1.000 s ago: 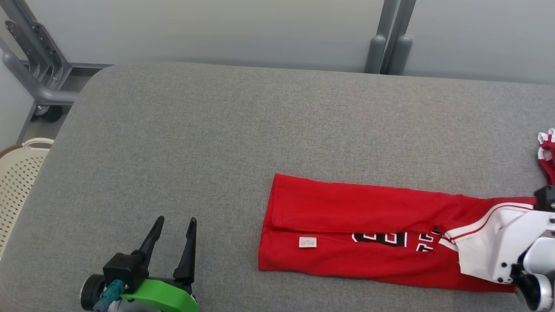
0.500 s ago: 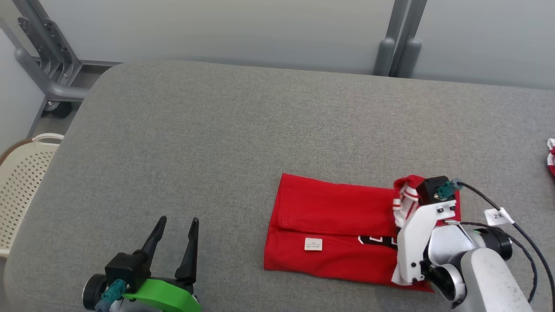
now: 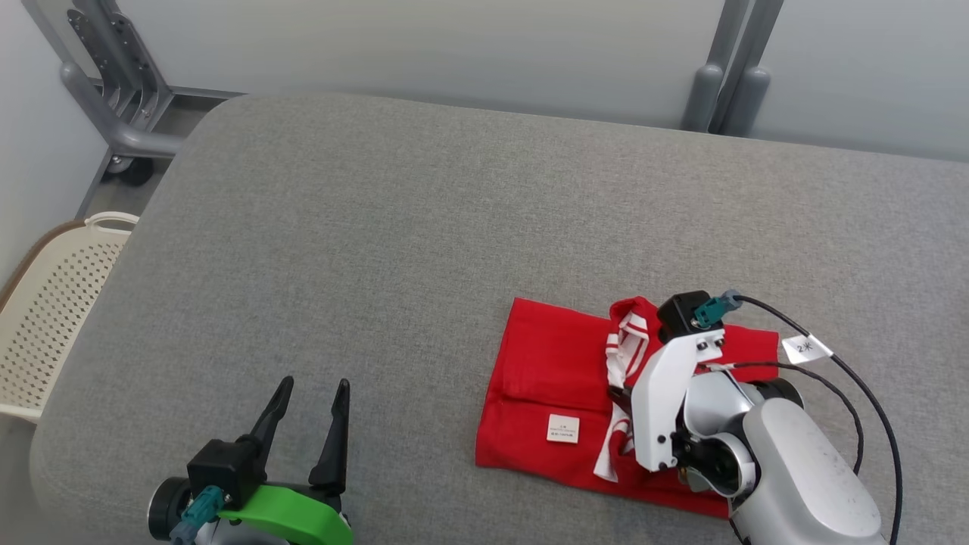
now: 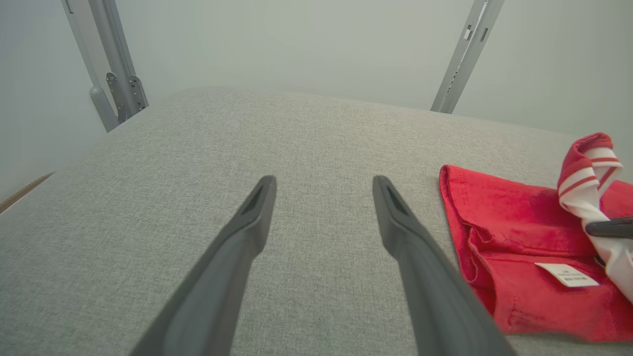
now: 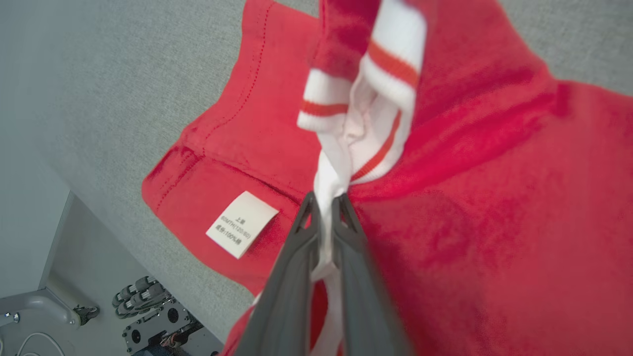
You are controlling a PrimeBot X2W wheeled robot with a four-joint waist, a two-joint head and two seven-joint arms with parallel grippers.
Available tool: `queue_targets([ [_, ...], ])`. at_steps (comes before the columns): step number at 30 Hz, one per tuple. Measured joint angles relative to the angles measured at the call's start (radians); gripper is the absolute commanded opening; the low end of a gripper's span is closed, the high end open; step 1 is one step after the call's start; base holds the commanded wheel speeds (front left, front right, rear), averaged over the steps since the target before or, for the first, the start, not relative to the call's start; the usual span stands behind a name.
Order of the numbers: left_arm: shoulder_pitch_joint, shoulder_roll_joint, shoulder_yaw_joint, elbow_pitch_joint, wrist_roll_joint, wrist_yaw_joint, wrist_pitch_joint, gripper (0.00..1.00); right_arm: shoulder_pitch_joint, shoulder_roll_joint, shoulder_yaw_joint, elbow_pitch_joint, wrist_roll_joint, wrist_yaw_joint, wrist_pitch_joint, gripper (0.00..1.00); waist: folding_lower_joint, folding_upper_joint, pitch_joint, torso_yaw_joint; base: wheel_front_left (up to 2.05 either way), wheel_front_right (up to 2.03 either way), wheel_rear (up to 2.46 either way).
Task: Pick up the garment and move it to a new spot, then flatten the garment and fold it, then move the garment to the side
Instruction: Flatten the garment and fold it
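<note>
The garment (image 3: 553,363) is red with white striped trim and a small white label, and lies on the grey padded table (image 3: 378,227) right of centre. My right gripper (image 5: 324,202) is shut on the white trim and holds that end doubled back over the rest of the garment (image 5: 470,222). In the head view the right gripper (image 3: 619,395) sits over the garment's middle, its fingers mostly hidden behind the white wrist bracket. My left gripper (image 3: 313,387) rests open near the table's front left with nothing between its fingers. The left wrist view shows the left gripper (image 4: 324,183) open, the garment (image 4: 494,232) off to its right.
A cream perforated basket (image 3: 45,318) stands beside the table's left edge. A grey metal frame on wheels (image 3: 113,113) is at the back left. Two grey posts (image 3: 727,76) rise behind the table's far edge. A black cable (image 3: 863,393) loops from the right wrist.
The right gripper has carried the garment's trimmed end leftward over the rest, so the garment now lies doubled and shorter. The head view has shifted a little. The left gripper has stayed put.
</note>
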Motion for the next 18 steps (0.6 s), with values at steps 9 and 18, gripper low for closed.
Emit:
queue_targets([
  [9, -0.009, -0.003, -0.009, 0.006, 0.0, 0.0, 0.0, 1.0, -0.092, -0.001, 0.083, 0.135, 0.075, 0.0, -0.053, 0.0, 0.0, 0.0, 0.009, 0.026, 0.0, 0.0, 0.0],
  [18, -0.009, -0.006, -0.01, 0.009, 0.0, 0.0, 0.0, 1.0, -0.157, 0.0, 0.156, 0.213, 0.152, 0.0, -0.108, 0.0, 0.0, 0.0, 0.016, 0.037, 0.0, 0.0, 0.0],
])
